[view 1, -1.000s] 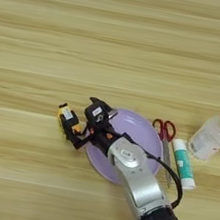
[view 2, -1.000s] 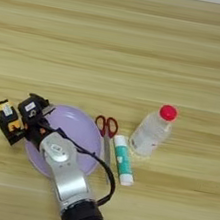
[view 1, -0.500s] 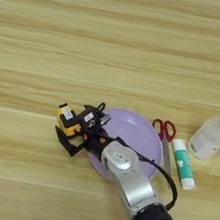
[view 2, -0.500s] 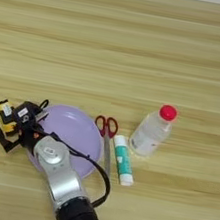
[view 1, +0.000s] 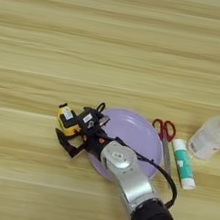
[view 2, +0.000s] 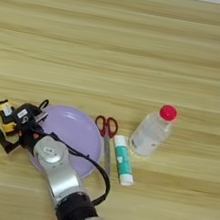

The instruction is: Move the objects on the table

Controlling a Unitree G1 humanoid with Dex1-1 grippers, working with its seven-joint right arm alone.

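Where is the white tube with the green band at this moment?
The white tube lies on the table toward the right side, between the red-handled scissors and the clear bottle, just right of the purple plate.

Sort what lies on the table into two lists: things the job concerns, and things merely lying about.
Job in hand:
tape measure, at the gripper
white tube
table

Lying about:
purple plate
scissors
clear bottle with a red cap

Two head-mounted eyes, steeply downward over the table (view 1: 123, 33); views largely overlapping, slightly offset sideways
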